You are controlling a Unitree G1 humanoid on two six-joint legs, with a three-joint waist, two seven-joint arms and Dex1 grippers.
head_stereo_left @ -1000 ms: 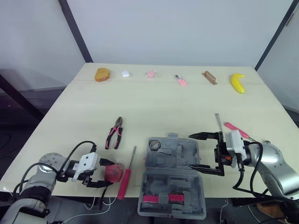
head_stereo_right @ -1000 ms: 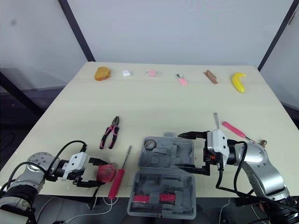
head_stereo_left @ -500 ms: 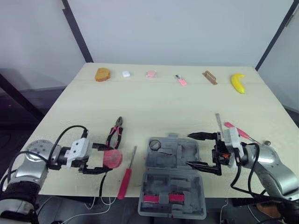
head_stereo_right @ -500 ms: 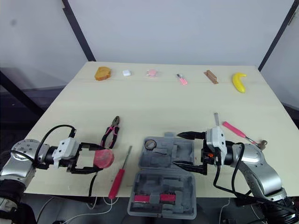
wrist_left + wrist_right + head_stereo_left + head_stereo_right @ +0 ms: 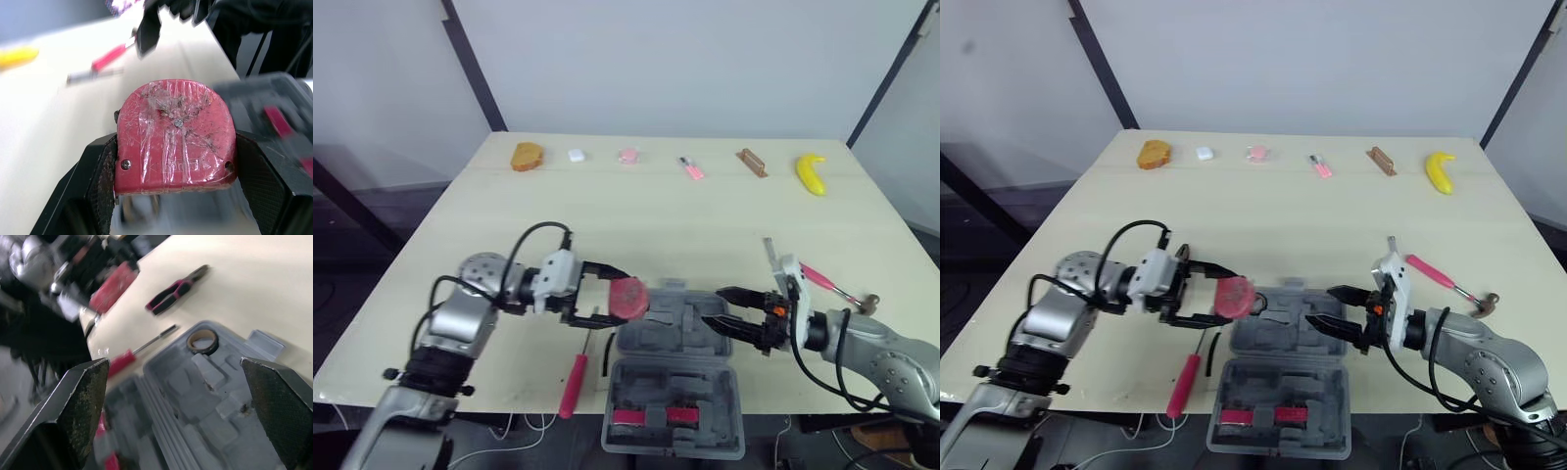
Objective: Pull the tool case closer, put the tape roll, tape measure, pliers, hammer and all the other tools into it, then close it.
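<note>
The grey tool case (image 5: 674, 394) lies open at the table's front middle. My left gripper (image 5: 621, 296) is shut on the red tape measure (image 5: 628, 297), held just above the case's far left corner; the left wrist view shows the tape measure (image 5: 175, 134) pinched between both fingers. My right gripper (image 5: 712, 305) is open over the case's right side, with nothing between its fingers. The tape roll (image 5: 203, 340) sits in a case slot. The pliers (image 5: 177, 289) lie left of the case, the red screwdriver (image 5: 575, 384) at the front left, and the pink hammer (image 5: 830, 285) at the right.
A thin metal tool (image 5: 770, 251) lies beyond my right gripper. Along the far edge stand a bread piece (image 5: 527, 157), a white item (image 5: 576, 155), two small pink items (image 5: 627, 155), a brown block (image 5: 751, 163) and a banana (image 5: 811, 174).
My left arm lifted the tape measure from the front left corner and carried it right to the case. My right gripper turned, sank lower and edged left over the case, its fingers still as wide open.
</note>
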